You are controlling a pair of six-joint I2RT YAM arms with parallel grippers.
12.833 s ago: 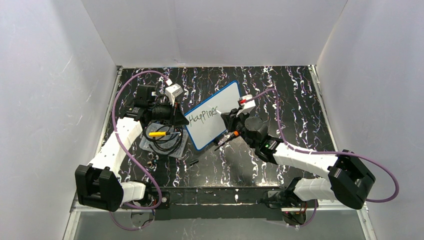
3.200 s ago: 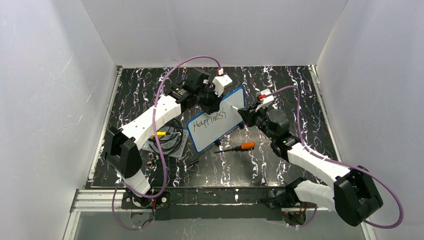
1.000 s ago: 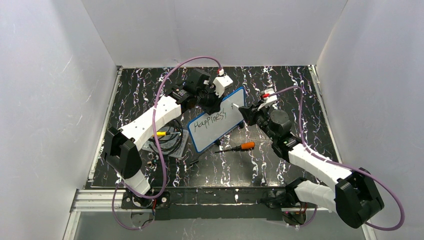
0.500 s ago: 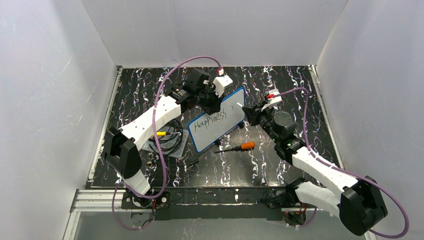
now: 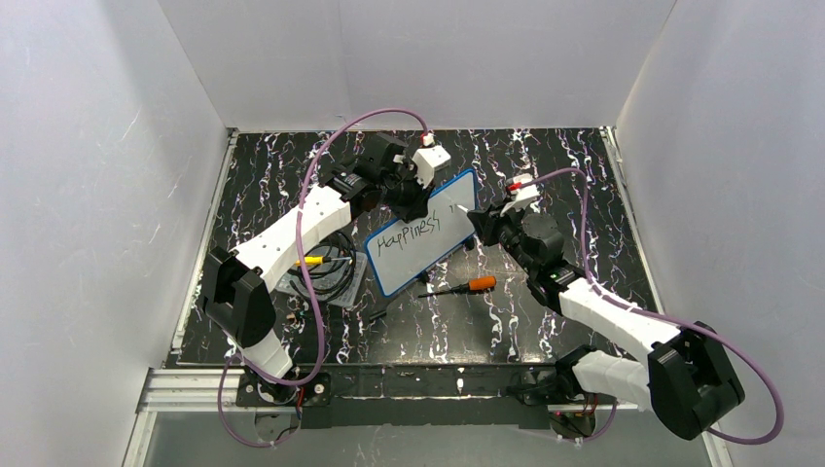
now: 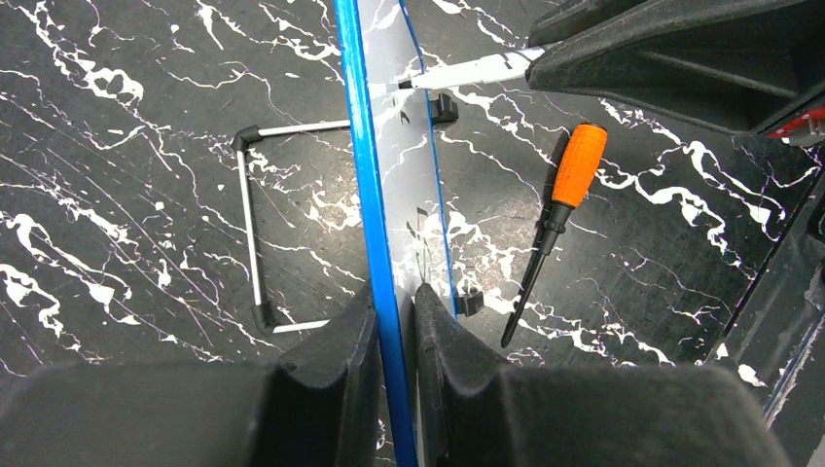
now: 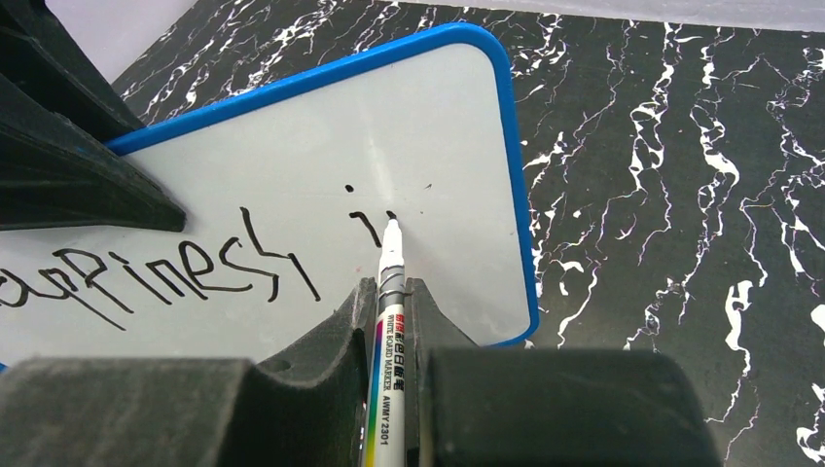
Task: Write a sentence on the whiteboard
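Orange screwdriver [image 5: 472, 284] lies on the worktop [image 5: 584, 195] below the whiteboard [image 5: 418, 255]. Left claw [image 6: 397, 302], reaching from upper left, pinches its blue rim; right claw [image 7: 389, 286] clamps a marker [image 7: 384, 341], tip touching board.

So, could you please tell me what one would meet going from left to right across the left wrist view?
wire stand → whiteboard → screwdriver
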